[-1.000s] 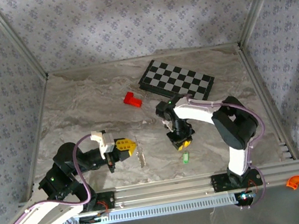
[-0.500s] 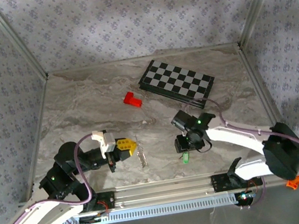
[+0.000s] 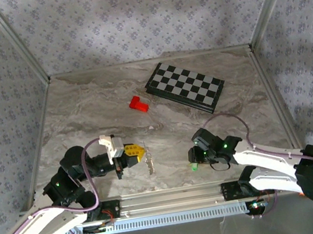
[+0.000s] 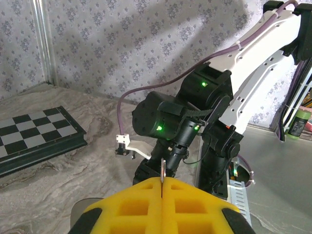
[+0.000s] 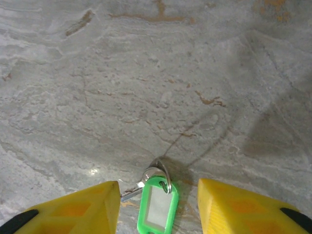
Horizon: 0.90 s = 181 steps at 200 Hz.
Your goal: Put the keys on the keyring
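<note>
The keyring (image 5: pixel 157 207) is a small green plastic tag with a metal split ring (image 5: pixel 165 171). It lies flat on the marble table near the front. My right gripper (image 5: pixel 158 187) stands open just above it, one yellow finger on each side and neither touching. From above, the tag (image 3: pixel 194 167) shows beside the right gripper (image 3: pixel 193 159). My left gripper (image 3: pixel 141 152) is shut on the keys (image 3: pixel 148 164), silvery toothed metal that hangs from its tips. In the left wrist view a thin metal blade (image 4: pixel 161 169) stands edge-on between the closed pads (image 4: pixel 185 200).
A black-and-grey chessboard (image 3: pixel 184 86) lies at the back right, with a red block (image 3: pixel 138 104) to its left. Patterned walls and metal rails enclose the table. The right arm (image 4: pixel 180 122) rises directly ahead of the left gripper.
The right gripper shifted slightly, still low over the green tag, and its jaws widened. The left gripper shifted slightly right, still holding the keys.
</note>
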Tool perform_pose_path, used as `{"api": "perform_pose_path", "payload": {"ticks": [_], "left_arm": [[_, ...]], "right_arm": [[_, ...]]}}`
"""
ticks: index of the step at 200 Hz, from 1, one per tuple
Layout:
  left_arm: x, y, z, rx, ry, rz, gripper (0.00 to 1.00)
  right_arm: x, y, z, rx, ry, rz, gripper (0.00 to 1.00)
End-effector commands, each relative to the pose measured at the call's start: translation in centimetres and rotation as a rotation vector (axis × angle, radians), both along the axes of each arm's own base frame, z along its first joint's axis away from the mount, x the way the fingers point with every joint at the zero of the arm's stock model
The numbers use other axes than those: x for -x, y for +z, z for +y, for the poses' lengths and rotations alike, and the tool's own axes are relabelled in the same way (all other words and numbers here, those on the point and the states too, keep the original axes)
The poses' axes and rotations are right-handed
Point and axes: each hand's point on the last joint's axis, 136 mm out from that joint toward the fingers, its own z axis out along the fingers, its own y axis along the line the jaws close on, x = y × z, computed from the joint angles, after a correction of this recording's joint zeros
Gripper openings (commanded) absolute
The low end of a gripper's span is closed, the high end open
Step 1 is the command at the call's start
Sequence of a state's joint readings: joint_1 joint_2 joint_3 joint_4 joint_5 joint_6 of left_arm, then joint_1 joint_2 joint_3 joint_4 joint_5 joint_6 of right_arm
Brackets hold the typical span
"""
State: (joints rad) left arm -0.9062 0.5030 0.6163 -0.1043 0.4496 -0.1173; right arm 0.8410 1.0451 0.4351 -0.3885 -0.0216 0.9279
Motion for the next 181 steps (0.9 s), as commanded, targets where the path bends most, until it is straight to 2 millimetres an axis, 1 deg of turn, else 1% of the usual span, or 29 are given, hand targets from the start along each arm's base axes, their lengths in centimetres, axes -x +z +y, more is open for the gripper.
{"api": "perform_pose_path", "payload": {"ticks": [1,55,132,181], "left_arm": [[0.76,3.07,0.21,0.065,-0.025,-0.052,0.0],[0.65,2.92,0.06,0.058,-0.026,-0.052,0.0],[0.7,2.83,0.09,0.059,-0.027,-0.051,0.0],[0.71,2.72,0.23,0.058,-0.022,-0.049,0.0]], "right_arm": [[-0.12,-0.24,-0.12,-0.01,-0.028,-0.015,0.45],[-0.03,-0.7,-0.15,-0.018,-0.027,-0.02,0.37],[-0.05,-0.82,-0.06,-0.019,-0.024,-0.02,0.21],[-0.19,-0.79,-0.01,-0.018,-0.017,-0.021,0.17]]}}
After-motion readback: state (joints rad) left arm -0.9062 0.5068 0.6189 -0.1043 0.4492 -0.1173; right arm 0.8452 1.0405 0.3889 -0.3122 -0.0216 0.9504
